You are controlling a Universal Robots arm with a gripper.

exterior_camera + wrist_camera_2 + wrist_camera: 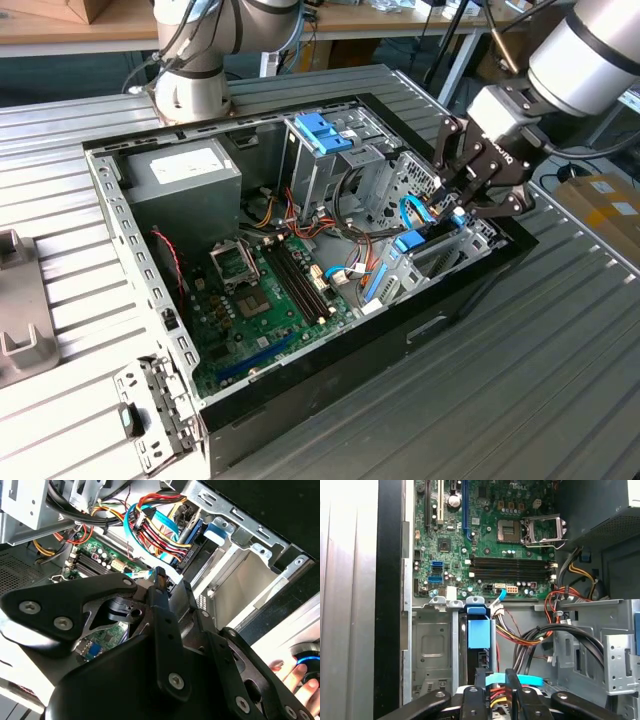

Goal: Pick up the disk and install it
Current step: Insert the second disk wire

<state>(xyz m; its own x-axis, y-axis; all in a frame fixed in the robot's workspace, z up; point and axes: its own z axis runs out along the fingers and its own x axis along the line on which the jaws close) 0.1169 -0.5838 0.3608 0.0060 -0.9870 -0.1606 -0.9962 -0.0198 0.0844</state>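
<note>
I have the gripper (462,200) lowered over the drive bay at the exterior view's right end of the open computer case (150,300). The disk (479,645) stands on edge in that bay beside the motherboard (485,535), directly under the jaws. I cannot tell whether the jaws grip it.

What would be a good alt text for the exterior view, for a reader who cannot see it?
A robot arm's black gripper reaches into an open black desktop computer case at the exterior view's right, above a drive bay with light-blue plastic parts. Inside the case lie a green motherboard and a grey power-supply box; the case rests on a ribbed metal table.
</note>
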